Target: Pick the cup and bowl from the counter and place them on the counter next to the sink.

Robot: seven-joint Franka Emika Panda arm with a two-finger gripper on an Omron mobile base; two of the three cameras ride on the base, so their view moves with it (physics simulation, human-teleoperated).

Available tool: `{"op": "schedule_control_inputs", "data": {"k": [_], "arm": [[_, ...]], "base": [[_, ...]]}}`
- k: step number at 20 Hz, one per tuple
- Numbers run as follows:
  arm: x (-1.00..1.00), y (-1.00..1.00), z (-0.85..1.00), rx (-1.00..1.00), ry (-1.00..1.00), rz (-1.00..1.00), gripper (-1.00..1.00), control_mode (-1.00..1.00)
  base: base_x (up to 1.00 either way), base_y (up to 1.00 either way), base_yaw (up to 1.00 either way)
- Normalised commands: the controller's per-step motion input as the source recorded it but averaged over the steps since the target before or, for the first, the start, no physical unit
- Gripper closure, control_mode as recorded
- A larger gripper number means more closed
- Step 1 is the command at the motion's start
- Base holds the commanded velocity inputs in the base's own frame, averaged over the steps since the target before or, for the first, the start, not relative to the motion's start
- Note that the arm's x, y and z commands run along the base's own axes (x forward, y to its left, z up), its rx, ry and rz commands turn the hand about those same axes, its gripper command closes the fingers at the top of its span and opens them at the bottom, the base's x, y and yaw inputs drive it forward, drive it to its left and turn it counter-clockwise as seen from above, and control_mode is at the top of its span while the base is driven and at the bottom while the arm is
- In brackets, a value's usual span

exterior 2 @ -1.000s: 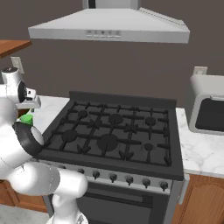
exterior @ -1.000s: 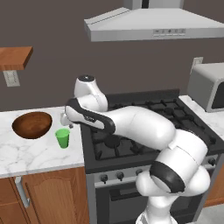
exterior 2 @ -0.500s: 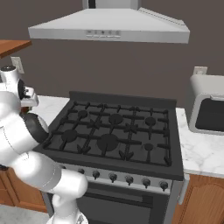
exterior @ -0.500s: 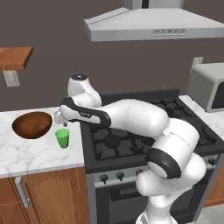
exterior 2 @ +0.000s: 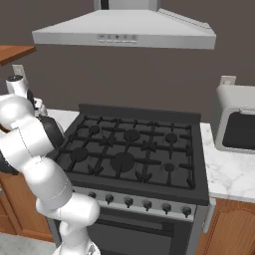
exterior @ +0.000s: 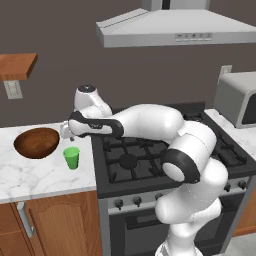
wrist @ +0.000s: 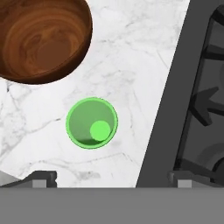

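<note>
1. White marble counter with grey veins, set over brown wooden cabinets, is seen to the left of a black gas stove with cast grates, under a grey metal range hood

2. Two task things are found on this counter: a small bright green plastic cup, tapered and without a handle, standing upright near the stove edge, and a round dark brown wooden bowl with a glossy grained inside, lying just beside it, further from the stove; the two are apart, not touching

3. The two-finger gripper of the white arm is held above the counter, near the cup, on its side away from the bowl; in the hand view the cup's open mouth is looked into from above, with the bowl at the upper left, and the jaws are spread wide with nothing between them

4. The cup is judged light, stiff and somewhat slippery; a pinch across the rim or upper wall, where the taper is widest, is likely to hold best

5. The bowl is judged heavier and too wide to span, so its rim wall would have to be taken, one finger inside and one outside

6. No sink is shown in these views
</note>
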Motion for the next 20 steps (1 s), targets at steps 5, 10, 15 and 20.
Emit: {"op": "schedule_control_inputs", "data": {"k": [5, 10, 15, 20], "arm": [[0.21, 0.03, -0.14, 0.00, -0.01, -0.04, -1.00, -1.00], [0.00, 0.07, -0.18, 0.00, -0.03, -0.03, -1.00, -1.00], [0.01, 0.04, -0.20, 0.00, -0.02, -0.03, -1.00, -1.00], [0.32, 0.00, -0.23, 0.00, 0.00, -0.04, -1.00, -1.00]], "base": [[0.00, 0.00, 0.00], [0.00, 0.00, 0.00], [0.00, 0.00, 0.00], [0.00, 0.00, 0.00]]}}
